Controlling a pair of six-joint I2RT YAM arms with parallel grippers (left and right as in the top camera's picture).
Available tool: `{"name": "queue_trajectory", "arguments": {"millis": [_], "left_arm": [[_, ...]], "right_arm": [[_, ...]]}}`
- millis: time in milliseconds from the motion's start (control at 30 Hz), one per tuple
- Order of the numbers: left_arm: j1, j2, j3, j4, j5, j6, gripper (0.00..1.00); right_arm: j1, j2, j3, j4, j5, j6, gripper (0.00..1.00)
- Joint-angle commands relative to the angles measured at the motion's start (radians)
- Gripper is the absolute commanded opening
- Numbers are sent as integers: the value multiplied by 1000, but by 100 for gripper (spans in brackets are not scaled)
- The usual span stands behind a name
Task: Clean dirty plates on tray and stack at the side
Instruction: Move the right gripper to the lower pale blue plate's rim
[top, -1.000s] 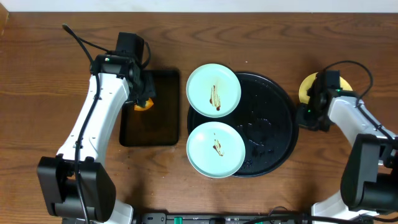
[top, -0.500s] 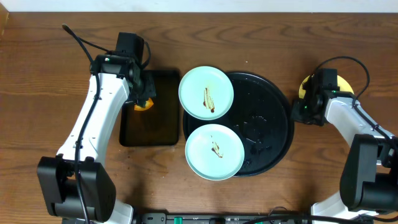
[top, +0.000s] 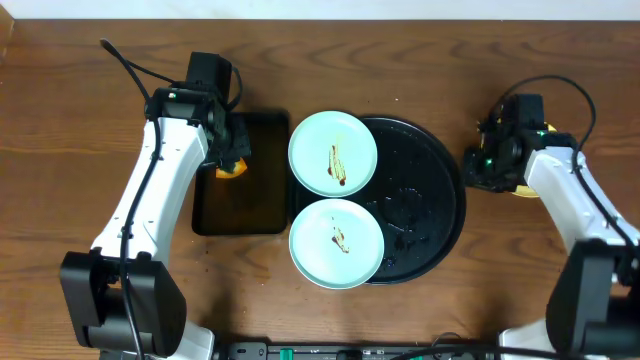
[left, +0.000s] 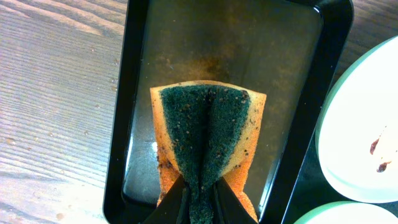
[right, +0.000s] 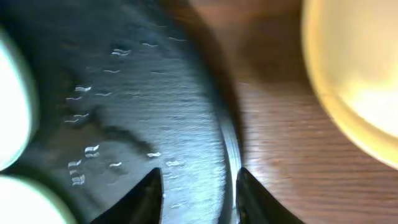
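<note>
Two pale blue plates with brown streaks, one at the back (top: 333, 153) and one at the front (top: 336, 242), lie on the left part of the black round tray (top: 425, 200). The pale yellow plate (top: 524, 189) sits on the table to the right of the tray, mostly hidden under my right arm; it shows in the right wrist view (right: 354, 74). My right gripper (top: 482, 170) is open, and its fingers (right: 199, 180) straddle the tray's right rim (right: 227, 143). My left gripper (left: 200, 186) is shut on an orange-and-green sponge (left: 208, 124) over the dark rectangular tray (left: 298, 50).
The dark rectangular tray (top: 245, 205) lies just left of the plates, its right edge close to the back plate (left: 367, 137). Bare wooden table (top: 80, 150) lies on the far left and along the front.
My right gripper moved up and slightly left and back beside the round tray's rim. The tray and both blue plates slid a little to the left. The left arm has not moved.
</note>
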Motion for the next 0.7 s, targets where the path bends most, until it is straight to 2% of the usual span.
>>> {"name": "queue_trajectory", "arguments": {"millis": [0,200,467,667], "left_arm": [[3,-5,-8,-3,-5,-6,13],[3,-5,-8,-4,-5,-6,11],[3,-5,-8,-8,-5,-6,11],[3,-5,-8,-10,-5,-5,11]], "right_arm": [[77,-46,25,-20,-116,-5,40],[237,-40,-21,-27,-172,-3,43],[473,-15,-174,-11,-172,196,37],[562,-15,-282,60,-154,290,36]]}}
